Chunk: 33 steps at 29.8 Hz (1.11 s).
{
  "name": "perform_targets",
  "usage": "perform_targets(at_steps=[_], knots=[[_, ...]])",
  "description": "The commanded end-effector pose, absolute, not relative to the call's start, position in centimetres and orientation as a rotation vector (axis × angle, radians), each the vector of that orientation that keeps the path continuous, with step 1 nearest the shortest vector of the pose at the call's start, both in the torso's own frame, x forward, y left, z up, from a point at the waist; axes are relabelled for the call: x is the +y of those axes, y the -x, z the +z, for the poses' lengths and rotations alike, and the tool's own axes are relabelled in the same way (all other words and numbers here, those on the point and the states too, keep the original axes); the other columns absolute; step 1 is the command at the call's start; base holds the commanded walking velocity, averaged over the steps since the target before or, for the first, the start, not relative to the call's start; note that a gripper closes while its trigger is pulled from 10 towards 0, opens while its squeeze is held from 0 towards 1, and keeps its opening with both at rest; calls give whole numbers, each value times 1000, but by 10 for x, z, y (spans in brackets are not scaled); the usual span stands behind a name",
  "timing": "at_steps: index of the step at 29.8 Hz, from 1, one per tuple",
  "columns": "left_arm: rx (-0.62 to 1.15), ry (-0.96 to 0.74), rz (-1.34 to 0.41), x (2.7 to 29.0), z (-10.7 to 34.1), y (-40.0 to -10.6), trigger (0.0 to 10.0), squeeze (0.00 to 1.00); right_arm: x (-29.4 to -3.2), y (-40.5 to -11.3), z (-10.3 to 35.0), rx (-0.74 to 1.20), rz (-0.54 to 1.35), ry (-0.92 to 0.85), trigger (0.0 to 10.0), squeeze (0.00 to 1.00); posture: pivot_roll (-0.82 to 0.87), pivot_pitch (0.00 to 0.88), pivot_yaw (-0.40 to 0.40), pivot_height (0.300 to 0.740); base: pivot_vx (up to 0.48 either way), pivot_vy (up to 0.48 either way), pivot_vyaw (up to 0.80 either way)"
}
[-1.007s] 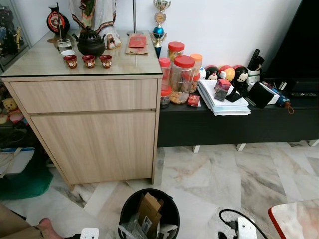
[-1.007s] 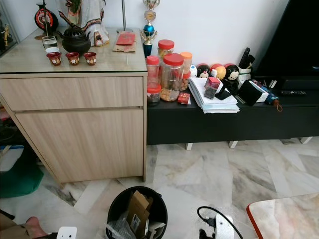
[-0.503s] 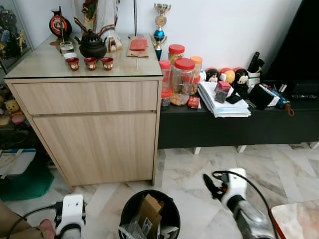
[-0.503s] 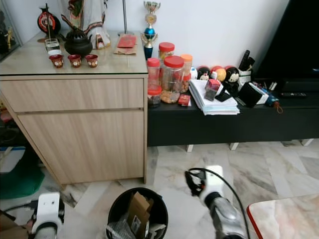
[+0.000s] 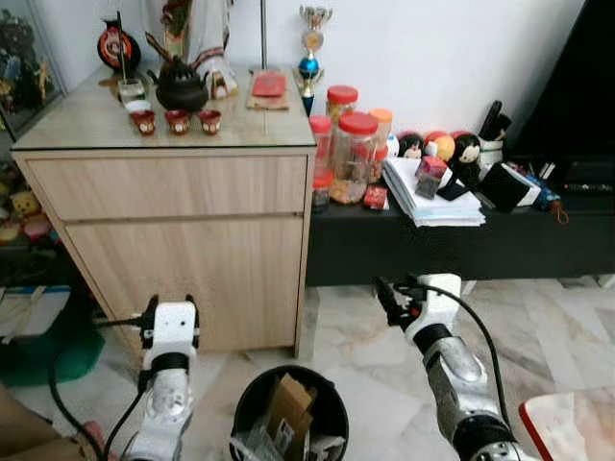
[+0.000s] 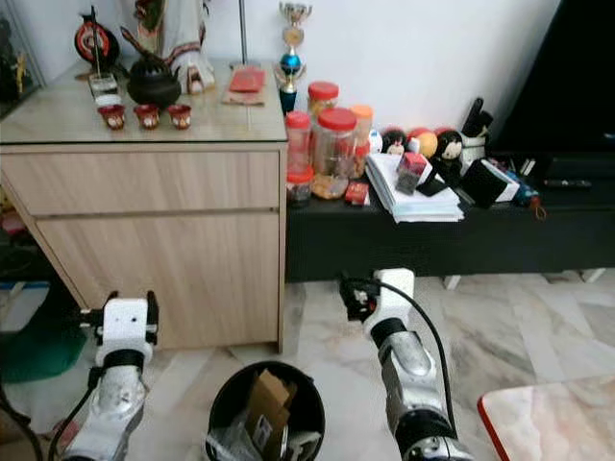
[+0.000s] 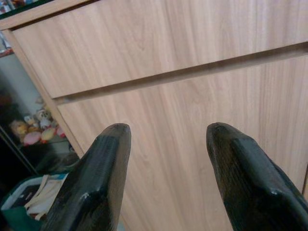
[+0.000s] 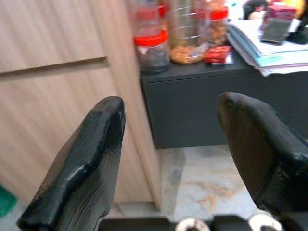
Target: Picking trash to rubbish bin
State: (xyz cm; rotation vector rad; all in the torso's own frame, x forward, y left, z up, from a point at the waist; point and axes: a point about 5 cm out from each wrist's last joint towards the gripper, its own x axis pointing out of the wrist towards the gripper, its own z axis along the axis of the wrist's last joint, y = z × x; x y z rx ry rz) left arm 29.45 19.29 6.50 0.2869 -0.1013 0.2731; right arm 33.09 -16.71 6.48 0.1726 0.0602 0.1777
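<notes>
A black round rubbish bin [image 5: 242,401] stands on the marble floor just in front of me, holding a piece of cardboard [image 5: 289,403] and crumpled plastic. My left gripper [image 5: 170,306] is raised left of the bin and faces the wooden cabinet [image 7: 192,38]. Its fingers [image 7: 103,168] are open with nothing between them. My right gripper [image 5: 388,292] hovers right of and above the bin, pointing at the jars and the low black bench [image 8: 202,106]. It is open and empty, fingers [image 8: 91,154] wide apart.
The wooden cabinet [image 5: 183,250] with tea ware on top stands behind the bin. The black bench [image 5: 461,242] carries red-lidded jars [image 5: 356,154], a small red packet [image 5: 374,196] and a paper stack [image 5: 432,200]. A red-edged table corner [image 5: 577,423] is at the lower right.
Both arms have risen into view. The left gripper came up in front of the cabinet, and the right one moved up and toward the bench. The camera has shifted slightly.
</notes>
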Motion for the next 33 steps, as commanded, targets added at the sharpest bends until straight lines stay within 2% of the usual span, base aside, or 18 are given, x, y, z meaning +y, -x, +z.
perform_targets(at_steps=[1, 6, 33], knots=[[-104, -308, 258, 189, 67, -298, 10000, 0, -168, -336, 73, 27, 161, -182, 10000, 0, -15, 0, -67, 740, 0, 0, 0], [-101, -313, 254, 189, 67, -299, 10000, 0, -166, -335, 72, 23, 161, -185, 10000, 0, -15, 0, -65, 740, 0, 0, -80], [-126, -313, 239, 178, 75, -305, 10000, 0, -158, -335, 73, 17, 175, -182, 10000, 0, -11, 0, -69, 740, 0, 0, -789]])
